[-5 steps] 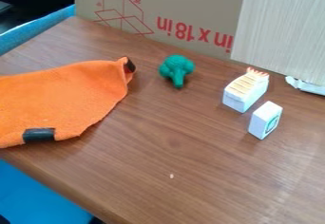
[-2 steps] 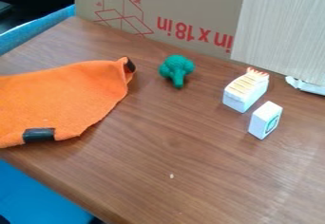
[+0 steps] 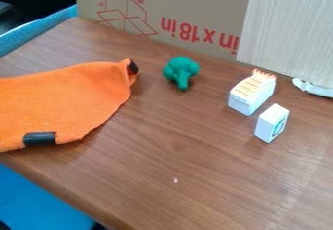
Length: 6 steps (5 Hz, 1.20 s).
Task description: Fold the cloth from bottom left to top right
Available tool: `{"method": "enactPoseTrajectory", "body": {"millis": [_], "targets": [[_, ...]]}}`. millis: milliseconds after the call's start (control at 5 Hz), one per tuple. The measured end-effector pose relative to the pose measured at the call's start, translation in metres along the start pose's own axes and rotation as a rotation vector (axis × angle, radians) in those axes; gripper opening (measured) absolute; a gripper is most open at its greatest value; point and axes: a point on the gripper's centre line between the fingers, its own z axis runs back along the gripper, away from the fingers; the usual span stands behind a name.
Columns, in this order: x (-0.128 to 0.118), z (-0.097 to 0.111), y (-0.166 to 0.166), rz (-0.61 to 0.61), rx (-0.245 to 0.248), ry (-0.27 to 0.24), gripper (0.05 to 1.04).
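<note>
1. Camera view: the orange cloth [image 3: 62,100] lies across the left of the frame and runs on past its left edge. A dark patch [image 3: 40,138] sits on its bottom border, and a dark tab [image 3: 133,67] marks the raised, curled corner at its upper right.
2. The likeliest failure, I judge, is a poor grip at the lower left. The fabric looks thin and lies low on the wooden counter [image 3: 195,170], so a pinch could skim over it, or press into the wood if it goes too deep.
3. The lower border lies near the counter's front edge. A pull that drifts down or left could drag the cloth over that edge instead of folding it.
4. The curled corner may spoil the finish: a layer laid on it could ride up or slide off, leaving a skewed fold.
5. Carried too far right, the fold could knock the green toy broccoli [image 3: 181,70], just beside that corner. The ridged block [image 3: 250,95] and the small white block [image 3: 272,123] stand farther off and seem at less risk.
6. As for the hand, it is set wide open, but I cannot tell whether it holds or touches anything.
</note>
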Motion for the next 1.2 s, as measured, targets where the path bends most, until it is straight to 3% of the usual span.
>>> {"method": "enactPoseTrajectory", "body": {"millis": [400, 1000, 1200], "targets": [[-0.007, -0.008, 0.007, 0.140, 0.007, -0.010, 1.001], [-0.012, -0.036, 0.013, 0.229, 0.039, -0.045, 0.958], [-0.010, -0.037, 0.009, 0.237, 0.028, -0.050, 0.707]]}}
